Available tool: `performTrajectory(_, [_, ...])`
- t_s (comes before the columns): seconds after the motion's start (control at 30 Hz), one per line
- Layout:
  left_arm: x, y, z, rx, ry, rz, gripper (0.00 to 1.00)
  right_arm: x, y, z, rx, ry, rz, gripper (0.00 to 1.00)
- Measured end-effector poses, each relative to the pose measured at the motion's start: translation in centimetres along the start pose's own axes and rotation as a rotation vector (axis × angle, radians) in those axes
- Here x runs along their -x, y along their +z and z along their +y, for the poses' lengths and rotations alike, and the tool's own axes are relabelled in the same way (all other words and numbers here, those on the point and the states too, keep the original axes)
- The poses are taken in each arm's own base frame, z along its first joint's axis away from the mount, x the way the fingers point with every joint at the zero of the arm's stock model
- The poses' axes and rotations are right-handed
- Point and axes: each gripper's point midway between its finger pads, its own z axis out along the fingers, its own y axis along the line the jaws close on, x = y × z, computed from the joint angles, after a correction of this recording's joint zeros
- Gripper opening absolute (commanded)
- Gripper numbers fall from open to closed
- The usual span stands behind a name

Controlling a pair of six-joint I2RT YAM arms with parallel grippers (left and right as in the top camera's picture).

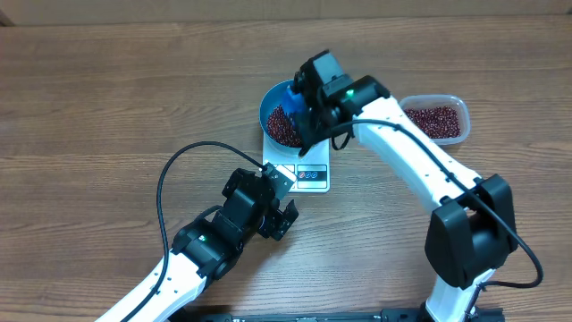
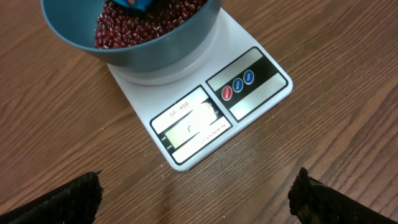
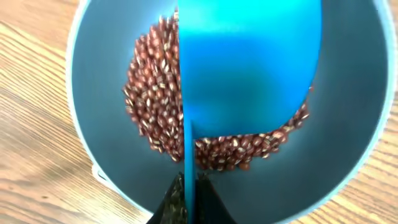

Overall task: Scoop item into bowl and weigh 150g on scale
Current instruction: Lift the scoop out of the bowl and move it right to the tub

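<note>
The blue bowl [image 1: 271, 105] stands on the white scale [image 1: 313, 176], and a heap of red-brown beans [image 3: 152, 99] lies in it. My right gripper [image 3: 188, 193] hovers over the bowl, shut on the thin handle of a small blue scoop [image 3: 249, 62]. The scoop's body hangs over the beans and hides part of the heap. My left gripper [image 2: 196, 199] is open above bare table just in front of the scale [image 2: 186, 93], holding nothing. The scale's display [image 2: 193, 127] faces it, but its reading is too faint to make out.
A clear rectangular tub [image 1: 435, 119] holding more beans stands to the right of the bowl, behind the right arm. The left arm's black cable [image 1: 170, 179] loops over the table to the left of the scale.
</note>
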Motion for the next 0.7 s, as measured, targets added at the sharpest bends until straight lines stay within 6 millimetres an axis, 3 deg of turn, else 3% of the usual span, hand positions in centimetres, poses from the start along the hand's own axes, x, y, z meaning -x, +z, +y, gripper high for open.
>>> performTrajectory(0.13, [0.0,0.0,0.0,0.0,0.0,0.0,1.0,0.9,-0.9,-0.3,0.072,0.042,-0.022,0.04])
performTrajectory(0.43, [0.0,0.0,0.0,0.0,0.0,0.0,1.0,0.6,-1.8,-1.4,0.202,0.132,-0.003,0.04])
performTrajectory(0.7, [0.0,0.0,0.0,0.0,0.0,0.0,1.0,0.5,-1.9,-1.2,0.227,0.141,0.006,0.04])
